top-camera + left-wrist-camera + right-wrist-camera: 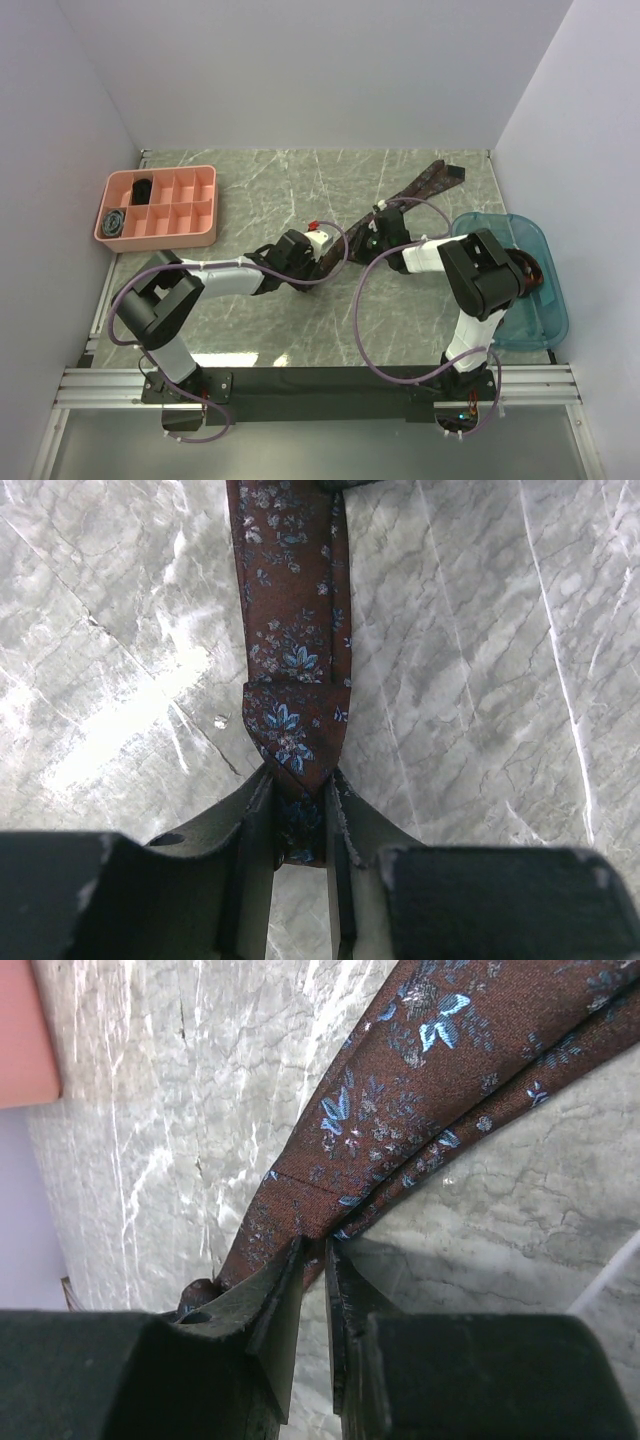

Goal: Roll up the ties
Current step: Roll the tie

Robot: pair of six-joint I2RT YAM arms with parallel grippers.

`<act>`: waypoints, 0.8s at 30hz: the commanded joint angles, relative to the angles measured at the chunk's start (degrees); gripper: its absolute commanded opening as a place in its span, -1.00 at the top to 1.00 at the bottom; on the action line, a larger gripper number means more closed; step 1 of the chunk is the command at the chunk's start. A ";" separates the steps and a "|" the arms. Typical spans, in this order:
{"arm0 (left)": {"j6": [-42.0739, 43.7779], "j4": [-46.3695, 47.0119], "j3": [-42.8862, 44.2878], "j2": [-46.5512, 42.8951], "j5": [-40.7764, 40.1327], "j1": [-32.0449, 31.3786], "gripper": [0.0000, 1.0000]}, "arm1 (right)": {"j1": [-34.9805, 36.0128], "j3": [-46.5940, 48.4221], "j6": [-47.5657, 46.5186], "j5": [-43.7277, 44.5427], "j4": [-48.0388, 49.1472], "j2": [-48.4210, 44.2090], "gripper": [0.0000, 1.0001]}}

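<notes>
Left hand (pixel 300 815): narrow, pinching folded tip of brown flower tie (pixel 295 630), low middle of wrist view. Fold is likely start of roll. Right hand (pixel 314 1255): narrow too, pinching same tie further along, likely to hold strip straight and tight. Tie stretches over desk (pixel 260 190), from middle toward upper right of top view. Upper left: pink tray (pixel 165 241) with rolled tie (pixel 113 222) inside. No writing or labels to read.
</notes>
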 commanded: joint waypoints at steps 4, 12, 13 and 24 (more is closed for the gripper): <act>-0.99 -2.30 0.30 -0.52 -1.33 -0.40 0.50 | -0.99 1.63 -6.83 3.72 -6.34 -5.08 0.55; -1.43 -4.85 1.53 -1.13 -2.48 -0.40 0.54 | -0.55 7.25 -9.30 0.04 -8.72 -5.97 0.54; -1.43 -5.11 1.71 -1.04 -2.57 -0.40 0.54 | -0.38 7.87 -9.03 -0.23 -8.63 -5.36 0.54; -1.60 -5.47 2.24 0.45 -2.30 -0.40 0.53 | 0.33 7.18 -7.09 -6.29 -3.54 0.63 0.53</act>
